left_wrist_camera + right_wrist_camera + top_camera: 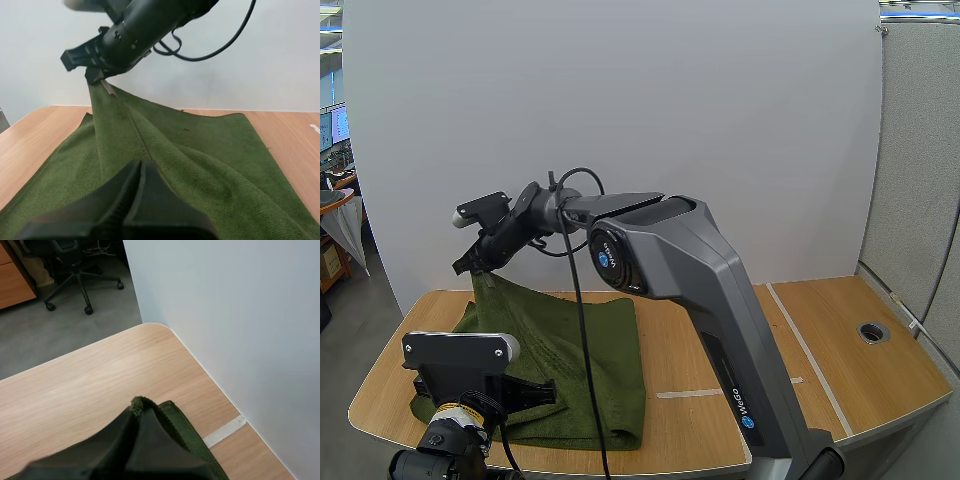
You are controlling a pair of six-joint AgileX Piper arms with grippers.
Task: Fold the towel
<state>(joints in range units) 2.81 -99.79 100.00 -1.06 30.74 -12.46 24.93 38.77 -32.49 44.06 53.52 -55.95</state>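
Towel (590, 350) runs near-to-far (right pincer (475, 268) clamps its raised corner); left pincer (138, 168) closed.

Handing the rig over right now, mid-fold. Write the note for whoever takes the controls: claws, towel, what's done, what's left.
Right claw: shut on the far left corner of the green towel, holding it up off the table.
Left claw: shut, low over the towel's near part; no cloth is pinched.
Towel: the rest lies on the table's left half, tented up toward the right claw.
Done: one corner grasped and lifted.
Left: probably carry that corner across, lay it down, release, check the fold.
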